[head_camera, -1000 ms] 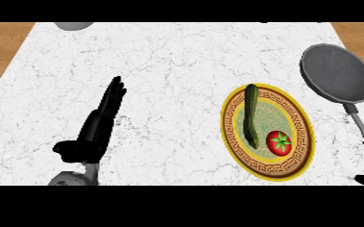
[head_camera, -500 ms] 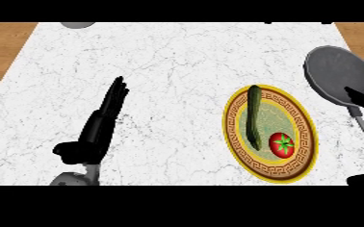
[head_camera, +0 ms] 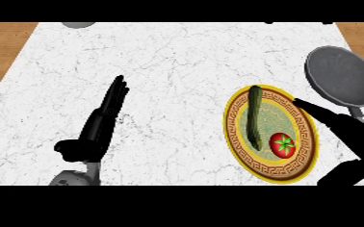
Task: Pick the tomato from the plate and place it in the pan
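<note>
Small red tomato with green stem (head_camera: 282, 144) sits on the round yellow patterned plate (head_camera: 304, 166), just beside a long dark green cucumber (head_camera: 253, 115). Right hand (head_camera: 340, 125) open, fingers straight over plate's right rim, holding nothing. Left hand (head_camera: 99, 125) open, resting on white marble counter (head_camera: 177, 67). Grey round pan (head_camera: 338, 74) at right edge.

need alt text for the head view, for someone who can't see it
A red tomato and a long green vegetable lie on a gold-rimmed plate on a white marble counter. The open right hand reaches over the plate's right edge; a grey pan sits beyond. The open left hand rests at lower left.
</note>
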Controlling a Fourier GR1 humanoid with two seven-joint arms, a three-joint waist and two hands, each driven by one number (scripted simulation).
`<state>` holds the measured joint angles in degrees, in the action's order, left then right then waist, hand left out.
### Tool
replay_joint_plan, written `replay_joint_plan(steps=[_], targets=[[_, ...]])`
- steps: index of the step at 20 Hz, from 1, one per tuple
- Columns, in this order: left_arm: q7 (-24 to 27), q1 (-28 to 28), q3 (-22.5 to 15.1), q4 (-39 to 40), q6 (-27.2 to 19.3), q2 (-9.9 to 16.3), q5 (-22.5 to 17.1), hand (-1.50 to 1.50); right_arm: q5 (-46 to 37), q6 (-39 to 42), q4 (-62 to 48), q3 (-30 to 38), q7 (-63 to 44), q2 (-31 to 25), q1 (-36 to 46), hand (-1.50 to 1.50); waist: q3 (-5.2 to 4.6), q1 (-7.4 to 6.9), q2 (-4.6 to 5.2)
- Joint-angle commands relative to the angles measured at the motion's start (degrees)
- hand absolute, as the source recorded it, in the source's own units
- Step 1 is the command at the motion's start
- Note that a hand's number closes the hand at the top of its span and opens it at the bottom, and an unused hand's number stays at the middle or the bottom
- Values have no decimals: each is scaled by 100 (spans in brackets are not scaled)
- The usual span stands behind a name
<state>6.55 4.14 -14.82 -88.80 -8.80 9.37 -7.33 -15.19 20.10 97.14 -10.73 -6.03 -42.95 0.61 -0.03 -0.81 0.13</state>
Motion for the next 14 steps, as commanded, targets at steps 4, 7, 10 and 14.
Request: replay_joint_plan(steps=[4, 7, 10, 14], targets=[[52, -134, 156, 42, 163, -37, 131, 0, -901, 273, -55, -459, -603, 628, 103, -150, 2, 75, -16], [-103, -201, 244, -193, 173, -179, 213, 0, -1098, 476, -308, -100, -76, 764, -14, -150, 3, 82, -17], [26, -452, 129, -349, 182, -281, 305, 0, -1518, 218, -540, -323, -129, 1166, -59, -150, 3, 74, -16], [-26, -458, 249, -306, 363, -278, 315, 0, -1460, 500, -706, 102, -279, 1386, 305, -150, 3, 67, -13]])
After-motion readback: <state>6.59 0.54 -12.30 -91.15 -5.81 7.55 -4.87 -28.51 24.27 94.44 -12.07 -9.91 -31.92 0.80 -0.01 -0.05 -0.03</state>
